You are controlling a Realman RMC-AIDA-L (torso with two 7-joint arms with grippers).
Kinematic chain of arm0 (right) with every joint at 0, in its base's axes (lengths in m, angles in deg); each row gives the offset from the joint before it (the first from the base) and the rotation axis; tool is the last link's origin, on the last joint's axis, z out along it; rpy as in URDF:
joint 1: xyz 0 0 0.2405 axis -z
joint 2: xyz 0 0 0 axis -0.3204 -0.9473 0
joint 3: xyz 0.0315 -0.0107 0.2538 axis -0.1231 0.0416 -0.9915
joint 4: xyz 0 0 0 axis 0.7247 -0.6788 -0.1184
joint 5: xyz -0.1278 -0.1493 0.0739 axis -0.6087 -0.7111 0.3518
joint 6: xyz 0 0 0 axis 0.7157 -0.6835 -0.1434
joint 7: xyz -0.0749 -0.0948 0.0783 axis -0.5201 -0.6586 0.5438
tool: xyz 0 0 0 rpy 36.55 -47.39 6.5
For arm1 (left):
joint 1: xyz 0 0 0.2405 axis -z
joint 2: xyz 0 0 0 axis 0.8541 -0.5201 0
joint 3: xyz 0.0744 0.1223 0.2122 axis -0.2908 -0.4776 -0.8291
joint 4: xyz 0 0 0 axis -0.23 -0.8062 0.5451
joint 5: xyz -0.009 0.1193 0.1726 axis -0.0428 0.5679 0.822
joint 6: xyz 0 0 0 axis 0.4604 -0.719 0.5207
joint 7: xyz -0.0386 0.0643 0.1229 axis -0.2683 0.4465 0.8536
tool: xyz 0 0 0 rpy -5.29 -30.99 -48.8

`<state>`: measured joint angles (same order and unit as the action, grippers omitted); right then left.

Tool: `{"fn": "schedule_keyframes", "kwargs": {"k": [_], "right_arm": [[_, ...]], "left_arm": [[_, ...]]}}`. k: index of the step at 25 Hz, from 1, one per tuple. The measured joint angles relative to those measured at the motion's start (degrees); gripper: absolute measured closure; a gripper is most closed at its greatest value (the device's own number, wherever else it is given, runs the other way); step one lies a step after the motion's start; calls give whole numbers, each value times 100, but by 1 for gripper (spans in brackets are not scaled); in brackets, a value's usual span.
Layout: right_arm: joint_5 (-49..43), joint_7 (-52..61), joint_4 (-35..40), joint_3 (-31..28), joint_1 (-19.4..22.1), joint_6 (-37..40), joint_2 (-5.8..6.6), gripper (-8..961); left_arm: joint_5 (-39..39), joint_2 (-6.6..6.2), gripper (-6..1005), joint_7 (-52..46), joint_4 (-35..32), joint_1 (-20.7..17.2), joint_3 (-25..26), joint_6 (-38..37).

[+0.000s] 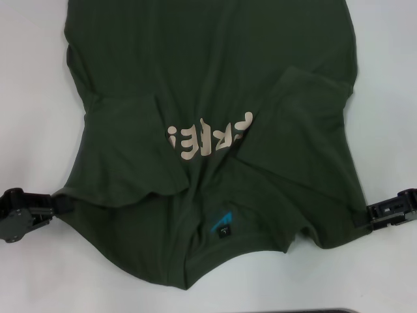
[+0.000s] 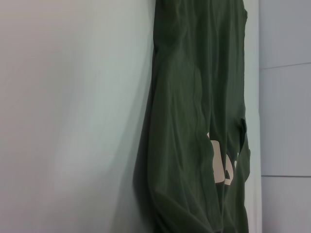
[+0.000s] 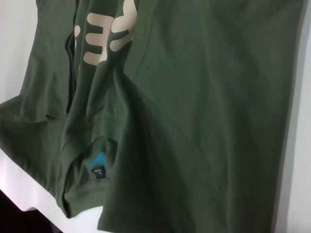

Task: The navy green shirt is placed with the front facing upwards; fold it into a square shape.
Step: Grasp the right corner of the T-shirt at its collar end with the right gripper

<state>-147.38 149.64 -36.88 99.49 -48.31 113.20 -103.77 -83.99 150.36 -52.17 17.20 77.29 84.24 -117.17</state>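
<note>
We find the left hand (image 1: 52, 207) low at the left edge of the head view, its tip meeting the shoulder edge of the navy green shirt (image 1: 215, 85); the cloth rises in a ridge toward it, so we judge it closed on that edge, though the fingers themselves are hidden by fabric. The right hand (image 1: 362, 220) sits at the opposite edge, its tip likewise buried in the shirt's other shoulder corner, and we judge it clamped on the cloth in the same way. Between the two hands the collar end lies nearest the robot, with the blue neck label (image 1: 222, 225) showing. Farther out, both sleeves are turned inward over the chest, partly covering the beige lettering (image 1: 208, 137). The shirt covers most of the white tabletop (image 1: 39, 274), and its hem runs beyond the far edge of the view. We assess the task as partly complete: the sleeves are in, while the lengthwise folds that would shorten the body to a square are not yet made. No containers are present in any view.
</note>
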Motion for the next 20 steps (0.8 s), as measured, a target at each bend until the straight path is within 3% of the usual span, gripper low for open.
{"fn": "schedule_keyframes", "kwargs": {"k": [20], "right_arm": [[13, 109, -102, 25, -80, -50, -27, 178]], "left_arm": [[11, 0, 969, 0, -8, -5, 0, 19]]}}
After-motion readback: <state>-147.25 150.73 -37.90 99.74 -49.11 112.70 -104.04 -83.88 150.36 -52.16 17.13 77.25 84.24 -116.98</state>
